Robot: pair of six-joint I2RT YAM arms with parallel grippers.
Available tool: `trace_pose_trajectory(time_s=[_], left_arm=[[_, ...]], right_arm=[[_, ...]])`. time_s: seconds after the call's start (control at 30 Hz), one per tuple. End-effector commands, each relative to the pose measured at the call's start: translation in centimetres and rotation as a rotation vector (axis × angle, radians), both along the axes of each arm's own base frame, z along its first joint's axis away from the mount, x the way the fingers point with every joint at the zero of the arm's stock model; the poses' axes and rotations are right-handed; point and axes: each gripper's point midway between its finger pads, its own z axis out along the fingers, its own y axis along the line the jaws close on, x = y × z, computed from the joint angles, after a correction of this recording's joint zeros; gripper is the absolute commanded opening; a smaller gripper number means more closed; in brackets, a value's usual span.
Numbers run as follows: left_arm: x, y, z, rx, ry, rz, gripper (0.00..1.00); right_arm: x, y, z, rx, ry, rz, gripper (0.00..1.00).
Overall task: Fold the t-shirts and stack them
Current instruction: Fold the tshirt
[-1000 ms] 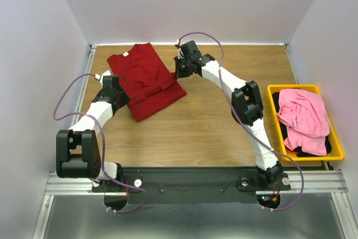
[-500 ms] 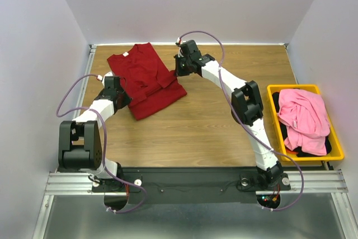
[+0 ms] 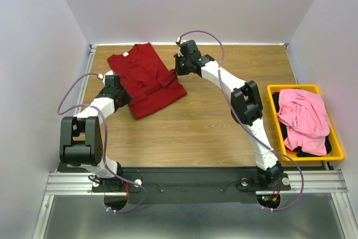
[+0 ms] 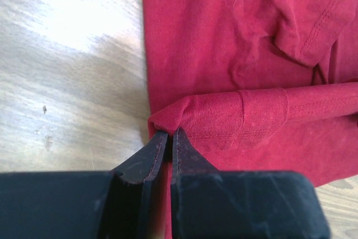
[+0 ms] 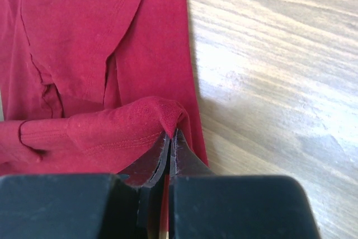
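The dark red t-shirt (image 3: 146, 79) lies partly folded at the table's far left, its small white neck label (image 3: 126, 54) at the far end. My left gripper (image 3: 119, 89) is shut on a fold of the shirt's left edge (image 4: 168, 117), seen in the left wrist view where the tips (image 4: 169, 134) pinch red cloth. My right gripper (image 3: 178, 72) is shut on a fold of the shirt's right edge (image 5: 162, 113), its tips (image 5: 170, 134) pinching the cloth. A pink t-shirt (image 3: 304, 117) lies over a black one (image 3: 305, 151) at the right.
The pink and black shirts sit in a yellow plastic bin (image 3: 333, 130) at the table's right edge. Bare wood tabletop (image 3: 212, 121) spans the middle and front. White walls close in the back and sides.
The left arm's elbow has swung in and its gripper has sunk a little, still shut on the shirt's left edge. The right gripper and the shirt have barely moved.
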Motion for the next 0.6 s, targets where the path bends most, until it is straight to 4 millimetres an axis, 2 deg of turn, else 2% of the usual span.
trace_pose_trajectory(time_s=[0.0, 0.27, 0.43, 0.5, 0.53, 0.57], left_arm=[[1.7, 0.9, 1.6, 0.035, -0.054, 0.016, 0.00], [1.9, 1.2, 1.0, 0.038, -0.038, 0.032, 0.00], [2.0, 1.0, 0.9, 0.032, -0.038, 0.030, 0.01], [2.1, 0.9, 0.9, 0.030, -0.036, 0.023, 0.04], [2.2, 0.9, 1.0, 0.028, -0.039, 0.022, 0.11], [2.4, 0.9, 1.3, 0.028, -0.047, 0.022, 0.23]], right_arm=[[2.1, 0.1, 0.5, 0.017, -0.072, -0.038, 0.01], [2.2, 0.3, -1.2, 0.017, -0.052, -0.037, 0.01], [2.3, 0.5, -1.2, 0.028, -0.051, -0.037, 0.04], [2.3, 0.6, -1.2, 0.033, -0.052, -0.038, 0.09], [2.3, 0.7, -1.2, 0.034, -0.051, -0.034, 0.12], [2.3, 0.7, -1.1, 0.039, -0.051, -0.032, 0.17]])
